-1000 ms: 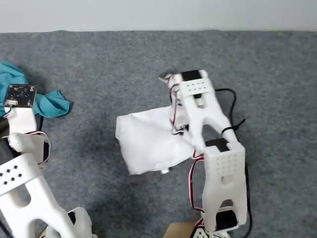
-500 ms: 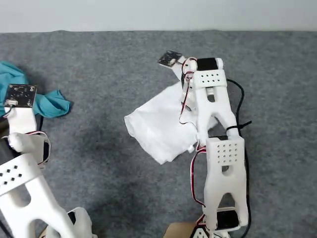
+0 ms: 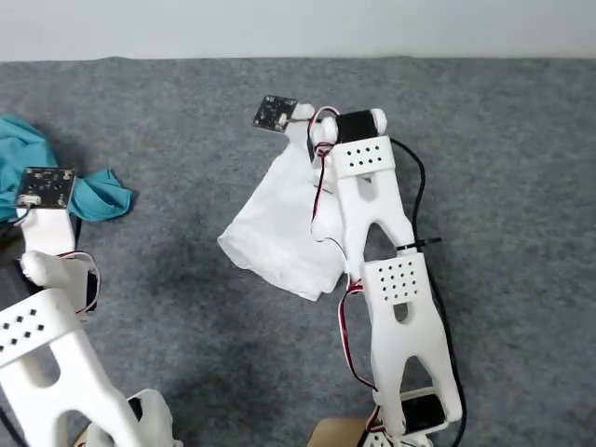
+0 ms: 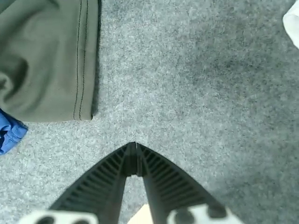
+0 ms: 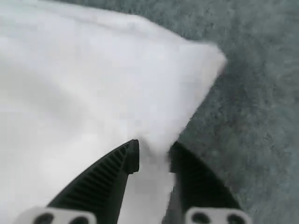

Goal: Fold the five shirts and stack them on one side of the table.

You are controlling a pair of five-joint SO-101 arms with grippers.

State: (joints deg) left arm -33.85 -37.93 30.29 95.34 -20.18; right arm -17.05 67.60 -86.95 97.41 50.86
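- My right gripper (image 5: pixel 154 150) is open over the edge of the white shirt (image 3: pixel 279 237), which lies flat on the grey table (image 3: pixel 521 140) near the middle.
- My left gripper (image 4: pixel 135 148) is closed tip to tip over bare table, near an olive shirt (image 4: pixel 46 56).
- A blue cloth (image 4: pixel 8 133) touches the olive shirt.
- A teal shirt (image 3: pixel 88 191) lies by the left arm in the high view.

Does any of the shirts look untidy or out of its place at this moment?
Yes. The white shirt lies askew in the middle of the table, with one edge under the open right gripper. The teal shirt sits crumpled at the table's edge.
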